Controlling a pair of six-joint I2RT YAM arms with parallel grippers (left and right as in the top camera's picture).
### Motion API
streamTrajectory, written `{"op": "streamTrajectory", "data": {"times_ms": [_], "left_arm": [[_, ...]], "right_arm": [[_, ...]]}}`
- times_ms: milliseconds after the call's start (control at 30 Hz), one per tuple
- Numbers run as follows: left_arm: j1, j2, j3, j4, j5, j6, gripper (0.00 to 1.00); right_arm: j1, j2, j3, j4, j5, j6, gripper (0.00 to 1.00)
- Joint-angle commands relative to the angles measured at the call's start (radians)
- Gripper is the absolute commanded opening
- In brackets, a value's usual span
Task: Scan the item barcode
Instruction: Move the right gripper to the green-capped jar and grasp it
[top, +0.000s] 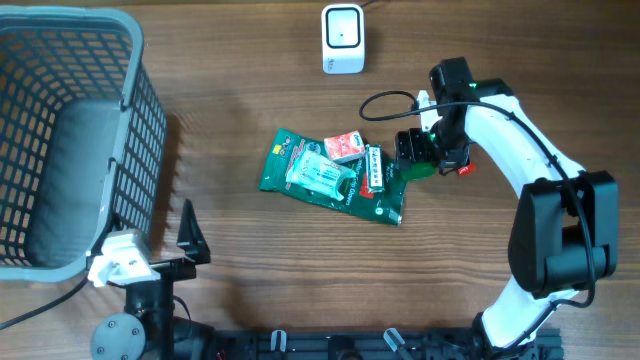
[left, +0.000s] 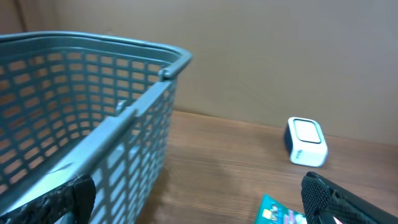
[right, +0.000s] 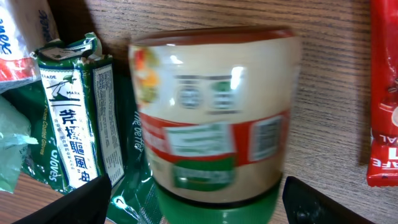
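Closest to my right end effector (right: 205, 205) is the jar (right: 214, 118). It sits between the spread fingers (right: 81, 202), green lid end nearest, long side pointing straight away. I see a gap beside one finger, so I think it is open, not squeezing. Its barcode (right: 268, 138) faces my camera. Farther out, well past this end effector, stands the white scanner (top: 342, 38). My left end effector (left: 202, 202) is open, empty and far from both.

Overhead straight down, right wrist low (scanner (top: 342, 38) shared)
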Motion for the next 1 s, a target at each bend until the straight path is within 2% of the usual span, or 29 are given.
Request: {"op": "streamTrajectory", "data": {"times_ms": [0,33,100,167,367,500,633,733,967], "left_arm": [[0.0,-0.007,0.006,0.12,0.229,0.051,1.0],[0.0,-0.007,0.019,0.129,0.305,0.093,1.0],[0.0,-0.007,0.041,0.11,0.367,0.114,1.0],[0.0,-0.005,0.045,0.021,0.459,0.163,1.0],[0.0,0.004,0.0,-0.132,0.473,0.161,1.0],[0.0,0.004,-0.107,-0.146,0.473,0.158,1.0],[0.0,0.004,-0.139,-0.147,0.473,0.159,1.0],[0.0,0.004,-0.139,-0.147,0.473,0.159,1.0],[0.0,0.004,-0.139,-0.148,0.473,0.159,1.0]], "right_arm": [[0.002,-0.01,0.018,0.014,0.018,0.016,0.91],[0.002,-0.009,0.018,0.018,0.018,0.016,0.91],[0.002,-0.003,0.016,0.019,0.027,0.016,0.92],[0.002,-0.003,-0.02,0.049,0.034,0.016,0.94],[0.002,-0.002,-0.119,0.146,0.068,0.04,0.93],[0.002,-0.002,-0.165,0.186,0.066,0.088,0.64],[0.002,-0.002,-0.164,0.17,0.031,0.172,0.51],[0.002,-0.002,-0.151,0.094,-0.024,0.173,0.42],[-0.012,-0.002,-0.062,-0.302,-0.323,0.171,0.39]]}}
